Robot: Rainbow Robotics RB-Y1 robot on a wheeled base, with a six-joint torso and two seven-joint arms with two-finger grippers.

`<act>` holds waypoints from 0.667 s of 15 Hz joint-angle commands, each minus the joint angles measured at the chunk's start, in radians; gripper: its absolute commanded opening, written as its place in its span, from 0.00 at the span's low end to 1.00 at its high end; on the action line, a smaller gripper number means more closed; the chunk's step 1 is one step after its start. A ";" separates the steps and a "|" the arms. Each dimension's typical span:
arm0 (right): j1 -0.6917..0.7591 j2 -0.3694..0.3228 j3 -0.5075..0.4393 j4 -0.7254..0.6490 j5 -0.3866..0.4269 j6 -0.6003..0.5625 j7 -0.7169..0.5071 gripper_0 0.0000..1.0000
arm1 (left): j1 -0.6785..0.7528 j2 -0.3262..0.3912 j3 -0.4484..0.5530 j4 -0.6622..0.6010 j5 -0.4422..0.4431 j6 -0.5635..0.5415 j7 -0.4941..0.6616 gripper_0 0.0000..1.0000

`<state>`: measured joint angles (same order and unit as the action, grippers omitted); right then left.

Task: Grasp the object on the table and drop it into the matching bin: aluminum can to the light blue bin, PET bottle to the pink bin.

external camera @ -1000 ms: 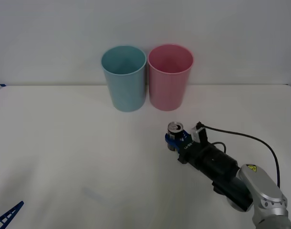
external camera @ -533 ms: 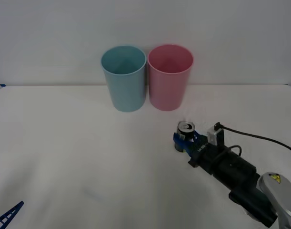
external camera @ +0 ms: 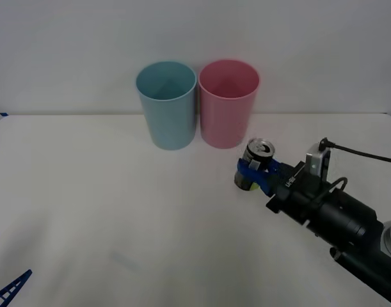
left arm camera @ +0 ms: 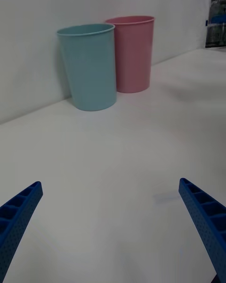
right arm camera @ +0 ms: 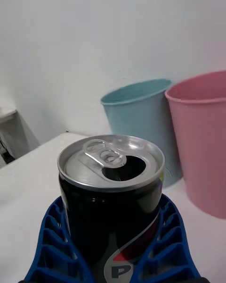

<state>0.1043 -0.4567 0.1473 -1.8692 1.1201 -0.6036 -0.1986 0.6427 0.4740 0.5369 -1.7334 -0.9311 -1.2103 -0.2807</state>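
White tabletop, the table (external camera: 86,211), runs wide and bare under a plain pale wall, with the two bins standing side by side and nearly touching at its far side. Between the ribbed blue fingers of the right gripper (external camera: 254,174) sits the aluminum can (external camera: 254,165), pinched at its middle with the opened silver top and pull-tab standing proud above the jaws; in the front view it looks tilted slightly and appears lifted off the surface, though I cannot tell for sure. Ahead of the jaws and a little to one side stands the pink bin (external camera: 228,105), the nearer of the two, and beyond it, farther across, the light blue bin (external camera: 167,107), where the can belongs. My judgement is that the carry is the step in hand: the can should rise until its base would pass above both rims, travel over or behind the pink rim without brushing it, and be released only when centred over the blue mouth, since the two rims are close and a drop made early would land in the wrong bin. Open room lies on every side of the jaws except toward the bins. Low at the near corner, the left gripper (left arm camera: 113,226) waits with its fingers spread wide apart, well clear.
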 commanded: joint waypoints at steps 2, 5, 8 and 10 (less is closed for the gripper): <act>-0.077 -0.019 -0.003 -0.056 0.013 -0.001 -0.102 0.00 | 0.000 0.000 0.000 0.000 0.000 0.000 0.000 1.00; -0.178 -0.007 0.008 -0.058 0.109 0.001 -0.174 0.00 | 0.000 0.000 0.000 0.000 0.000 0.000 0.000 1.00; -0.270 0.013 0.014 -0.056 0.234 -0.001 -0.278 0.00 | 0.000 0.000 0.000 0.000 0.000 0.000 0.000 1.00; -0.331 0.018 0.031 -0.042 0.302 -0.001 -0.340 0.00 | 0.000 0.000 0.000 0.000 0.000 0.000 0.000 1.00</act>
<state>-0.2033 -0.4419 0.1721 -1.9172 1.3941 -0.6045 -0.5154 0.6427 0.4740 0.5369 -1.7334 -0.9311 -1.2103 -0.2807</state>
